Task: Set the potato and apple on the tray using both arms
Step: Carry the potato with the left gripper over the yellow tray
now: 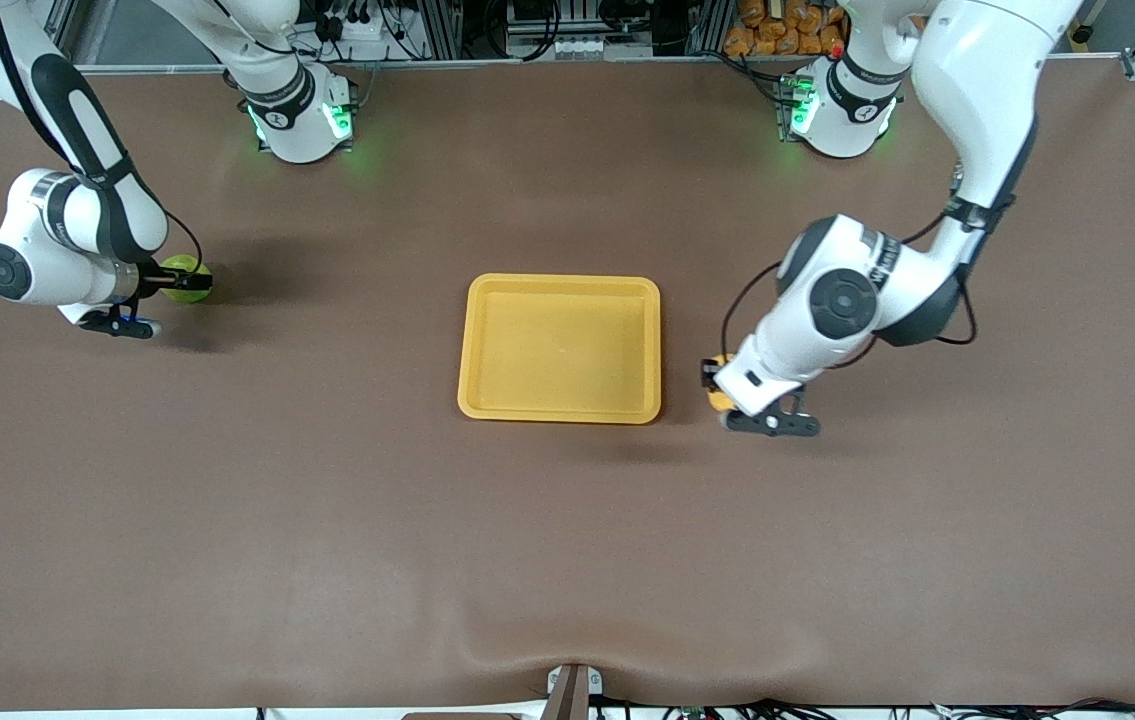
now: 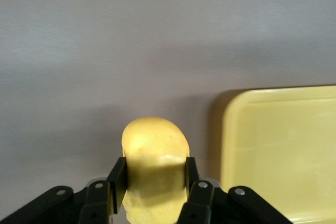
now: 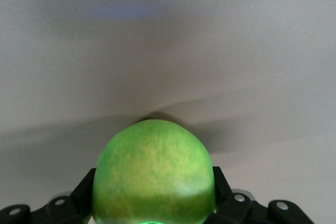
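Note:
The yellow-orange tray lies at the middle of the table with nothing in it. My left gripper is shut on the yellow potato, raised over the table just beside the tray's edge toward the left arm's end. In the left wrist view the potato sits between the fingers of the left gripper, with the tray beside it. My right gripper is shut on the green apple, low over the table at the right arm's end. In the right wrist view the apple fills the right gripper.
The brown table mat has a raised wrinkle near its front edge. Both green-lit arm bases stand along the back edge. Orange packets lie off the table past the left arm's base.

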